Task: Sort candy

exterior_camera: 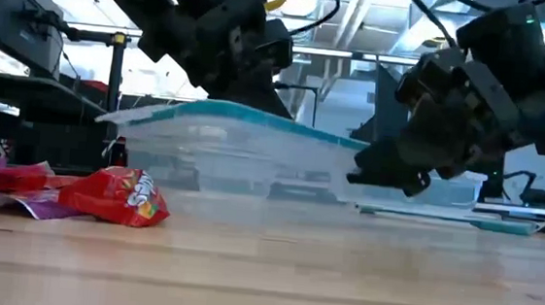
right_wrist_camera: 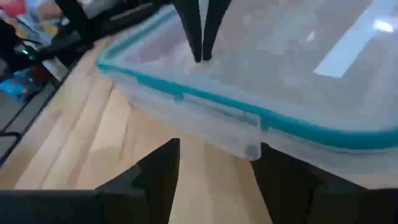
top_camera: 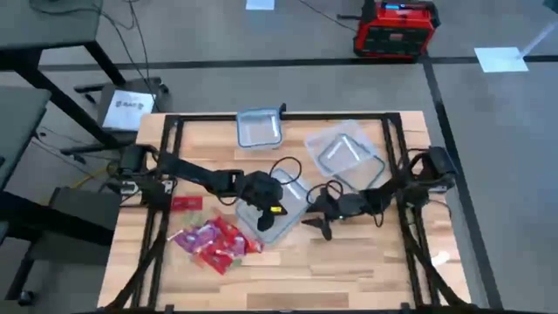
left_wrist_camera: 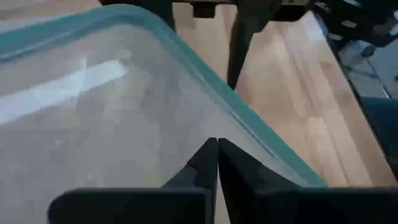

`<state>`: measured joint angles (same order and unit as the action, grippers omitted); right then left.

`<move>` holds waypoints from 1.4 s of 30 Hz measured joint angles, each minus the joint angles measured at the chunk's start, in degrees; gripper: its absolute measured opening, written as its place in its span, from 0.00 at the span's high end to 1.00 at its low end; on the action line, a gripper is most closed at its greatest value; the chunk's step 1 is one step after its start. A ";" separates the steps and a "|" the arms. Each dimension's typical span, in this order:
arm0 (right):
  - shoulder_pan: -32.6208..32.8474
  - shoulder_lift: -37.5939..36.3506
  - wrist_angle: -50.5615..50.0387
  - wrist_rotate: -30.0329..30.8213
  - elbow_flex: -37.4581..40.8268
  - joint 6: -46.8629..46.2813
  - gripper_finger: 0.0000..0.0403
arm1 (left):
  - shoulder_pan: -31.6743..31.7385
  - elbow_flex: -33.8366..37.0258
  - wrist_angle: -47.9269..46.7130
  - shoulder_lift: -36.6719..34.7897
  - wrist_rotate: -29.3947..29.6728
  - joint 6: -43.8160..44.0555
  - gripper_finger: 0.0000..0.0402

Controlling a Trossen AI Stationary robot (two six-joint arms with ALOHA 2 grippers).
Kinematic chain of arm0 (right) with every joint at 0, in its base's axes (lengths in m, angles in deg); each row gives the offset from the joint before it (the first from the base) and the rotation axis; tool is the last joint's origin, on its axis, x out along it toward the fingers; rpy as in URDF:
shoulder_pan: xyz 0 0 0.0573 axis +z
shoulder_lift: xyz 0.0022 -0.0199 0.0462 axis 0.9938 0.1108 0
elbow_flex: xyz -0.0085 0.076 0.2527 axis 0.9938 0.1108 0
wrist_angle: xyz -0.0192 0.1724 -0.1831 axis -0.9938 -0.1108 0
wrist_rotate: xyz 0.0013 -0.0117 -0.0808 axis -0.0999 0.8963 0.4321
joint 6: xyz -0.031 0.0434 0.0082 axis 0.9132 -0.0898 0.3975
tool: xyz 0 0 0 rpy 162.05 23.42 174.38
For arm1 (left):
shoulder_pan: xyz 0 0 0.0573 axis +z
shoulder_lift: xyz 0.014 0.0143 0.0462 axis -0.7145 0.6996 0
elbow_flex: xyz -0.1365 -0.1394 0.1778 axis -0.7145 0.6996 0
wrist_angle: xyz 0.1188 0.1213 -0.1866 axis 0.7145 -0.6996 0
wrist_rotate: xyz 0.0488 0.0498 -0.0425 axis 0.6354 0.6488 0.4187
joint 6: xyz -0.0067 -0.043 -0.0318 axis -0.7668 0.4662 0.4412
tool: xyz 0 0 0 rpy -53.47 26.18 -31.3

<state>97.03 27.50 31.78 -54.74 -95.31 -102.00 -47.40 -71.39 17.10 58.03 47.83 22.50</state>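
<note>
A clear tub (top_camera: 277, 214) with a teal-rimmed lid (left_wrist_camera: 93, 124) rests on its base at the table's middle. My left gripper (left_wrist_camera: 216, 162) is shut, its tips on the lid; the right wrist view shows it coming down from above (right_wrist_camera: 200, 55). My right gripper (right_wrist_camera: 217, 174) is open at the tub's right end (exterior_camera: 388, 171), and the lid's tab (right_wrist_camera: 249, 142) lies between its fingers; I cannot tell whether they touch it. The candy (top_camera: 214, 240), a pile of red, pink and purple wrapped pieces, lies on the wood to the near left of the tub (exterior_camera: 113, 196). My left gripper presses its shut fingertips (right_wrist_camera: 200, 57) on the top of the lid (right_wrist_camera: 217, 68), some way in from the rim. The fingers slant down from the table's left side. The tub stays on the table under them.
An open clear tub (top_camera: 259, 128) stands at the far edge. Another clear tub with a lid (top_camera: 349, 155) lies at the far right. A red packet (top_camera: 186, 203) lies left of the candy. Black frame rails (top_camera: 166, 148) border the table. Bare wood (top_camera: 340, 270) shows near the front edge.
</note>
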 joint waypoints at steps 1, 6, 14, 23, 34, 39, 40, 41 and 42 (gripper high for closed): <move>0.00 0.05 0.85 -0.01 0.02 0.01 0.54 | 0.07 0.00 0.02 0.00 0.16 -0.17 1.00; -0.09 0.05 3.29 -4.62 0.02 0.04 0.55 | 0.15 0.40 0.62 -0.05 1.25 -0.32 1.00; -2.58 0.11 3.15 -10.88 0.04 -2.74 0.74 | 0.17 2.10 2.49 1.83 4.20 2.21 1.00; -6.59 0.01 4.33 -23.86 0.11 -19.15 0.98 | -0.07 1.92 6.68 5.92 5.92 3.35 1.00; -5.57 -0.56 20.64 -43.84 -0.53 -33.64 0.92 | -0.09 1.35 6.67 4.28 5.77 3.93 1.00; -4.79 -2.75 24.68 -44.44 -2.61 -28.15 0.95 | -0.09 -1.06 3.66 0.81 4.54 5.04 1.00; -4.86 -3.34 22.15 -43.79 -2.92 -25.51 0.96 | -0.09 -1.56 1.81 -0.19 4.38 4.91 1.00; -4.91 -3.93 19.02 -42.97 -3.40 -22.71 0.98 | -0.09 -2.03 -0.41 -1.43 4.40 5.01 1.00; -4.94 -4.71 15.17 -41.78 -3.94 -19.91 0.99 | -0.09 -2.70 -2.88 -2.75 4.40 5.18 1.00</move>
<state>92.09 22.78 46.94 -96.52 -99.24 -121.92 -47.49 -74.09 14.22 55.28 52.23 27.68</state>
